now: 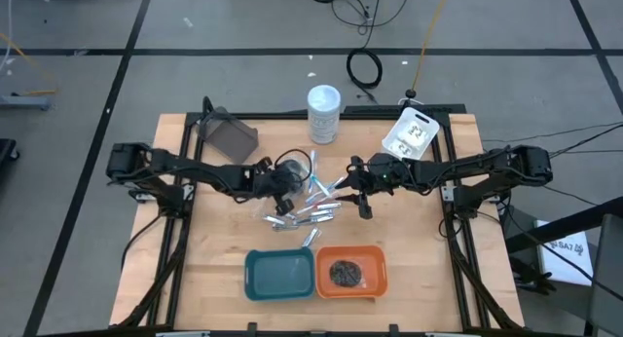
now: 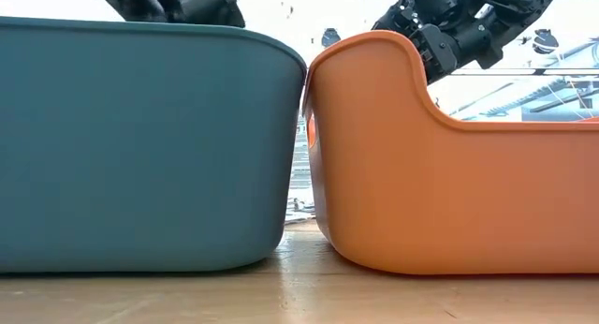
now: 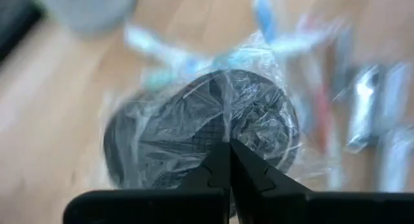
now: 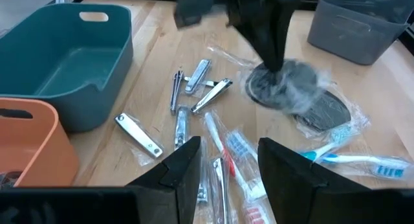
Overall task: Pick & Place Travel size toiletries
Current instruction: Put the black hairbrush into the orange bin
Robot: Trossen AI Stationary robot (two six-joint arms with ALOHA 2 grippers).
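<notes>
The toiletries lie in a loose pile (image 1: 304, 208) at mid-table: silver nail clippers (image 4: 194, 81), wrapped toothbrushes (image 4: 352, 156) and dark round bundles in clear wrap. My left gripper (image 1: 284, 181) is shut on the wrap of one dark bundle (image 3: 194, 130), which also shows in the right wrist view (image 4: 284, 87). A second dark bundle (image 4: 326, 111) lies flat on the wood beside it. My right gripper (image 4: 226, 160) hangs open above the clippers and toothbrushes and touches nothing. Another dark bundle (image 1: 343, 272) lies in the orange tray (image 1: 378, 279). My left gripper pinches the clear wrap (image 3: 228, 134) over the dark round bundle between its two shut fingertips. The fingers (image 4: 272, 52) come from above, pointing down at the bundle's top face. Whether the bundle is clear of the table I cannot tell.
The teal tray (image 1: 255, 279) and the orange tray stand side by side at the near edge and fill the low view. A tall white-lidded jar (image 1: 324, 113), a grey bin (image 1: 229, 137) and a white printed packet (image 1: 411, 134) sit toward the far edge. Bare wood lies left and right of the pile.
</notes>
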